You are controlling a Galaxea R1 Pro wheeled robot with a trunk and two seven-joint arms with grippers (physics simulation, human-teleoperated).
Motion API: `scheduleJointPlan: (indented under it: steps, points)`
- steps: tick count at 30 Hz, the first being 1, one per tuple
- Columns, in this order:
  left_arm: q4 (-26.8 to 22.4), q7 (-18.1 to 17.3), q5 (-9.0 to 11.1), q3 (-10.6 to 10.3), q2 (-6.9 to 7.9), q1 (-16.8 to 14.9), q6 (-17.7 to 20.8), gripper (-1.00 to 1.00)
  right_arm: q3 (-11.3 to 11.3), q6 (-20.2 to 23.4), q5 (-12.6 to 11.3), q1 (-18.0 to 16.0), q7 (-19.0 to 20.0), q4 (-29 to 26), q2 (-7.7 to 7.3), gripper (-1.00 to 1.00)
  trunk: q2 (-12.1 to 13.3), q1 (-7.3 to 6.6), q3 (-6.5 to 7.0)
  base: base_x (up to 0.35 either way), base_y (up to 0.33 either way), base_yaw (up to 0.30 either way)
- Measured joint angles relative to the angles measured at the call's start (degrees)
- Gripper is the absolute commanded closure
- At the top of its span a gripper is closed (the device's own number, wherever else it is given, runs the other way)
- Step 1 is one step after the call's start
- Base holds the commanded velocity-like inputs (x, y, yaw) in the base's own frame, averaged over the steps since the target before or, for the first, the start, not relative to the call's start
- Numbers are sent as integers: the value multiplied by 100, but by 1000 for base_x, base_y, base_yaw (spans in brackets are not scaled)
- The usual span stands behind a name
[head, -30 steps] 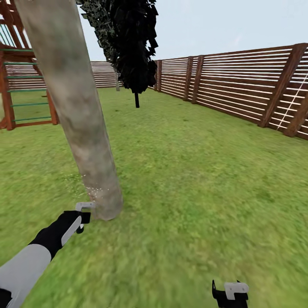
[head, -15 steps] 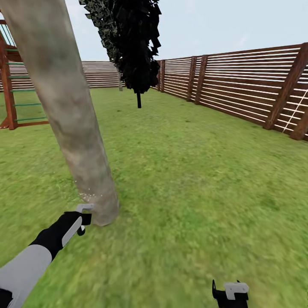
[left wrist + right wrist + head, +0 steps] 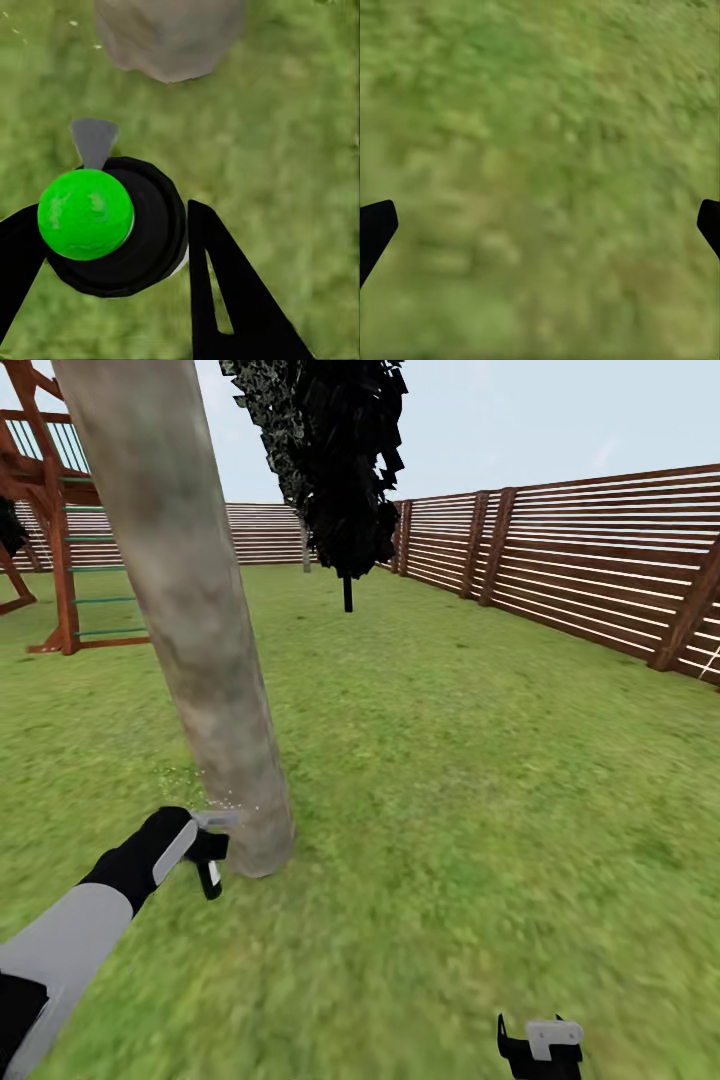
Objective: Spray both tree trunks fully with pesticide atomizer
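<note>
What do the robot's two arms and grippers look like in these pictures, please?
The left arm has a smooth light-grey forearm ending in a black wrist section with a pale grey panel. The left gripper is black with a light-grey plate on top. The right gripper is likewise black with a light-grey bracket. The fingers are flat, black and tapered.

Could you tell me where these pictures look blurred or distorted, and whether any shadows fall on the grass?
Head view: the near tree trunk leans, the fence stays crisp, the grass smears nearby, no cast shadows. Left wrist view: the pesticide atomizer is sharp, the trunk base soft. Right wrist view: the grass is blurred.
</note>
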Motion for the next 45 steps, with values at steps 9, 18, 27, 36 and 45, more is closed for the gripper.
scheduleJointPlan:
  steps: [9, 18, 27, 36, 45]
  points:
    - [-269, -233, -196, -31, 65, 53, 209, 100, 3, 0, 0, 0, 0, 0, 0, -100, 0, 0, 0, 107, -98, 10]
    - [-268, -221, -228, 4, 132, 44, 373, 100, 9, 0, 0, 0, 0, 0, 0, -100, 0, 0, 0, 176, -211, 211]
    - [-277, -220, -256, 9, 211, -425, 767, 100, 9, 0, 0, 0, 0, 0, 0, -100, 0, -1, 1, -58, -59, 4]
    - [-239, -286, -141, -121, 659, -474, 873, 100, 8, 0, 0, 0, 0, 0, 0, -100, 0, 0, 0, 0, 0, 32]
    - [-279, -272, -160, 408, 698, -493, 825, 100, 9, 0, 0, 0, 0, 0, 0, -100, 0, 0, 0, 0, 0, 190]
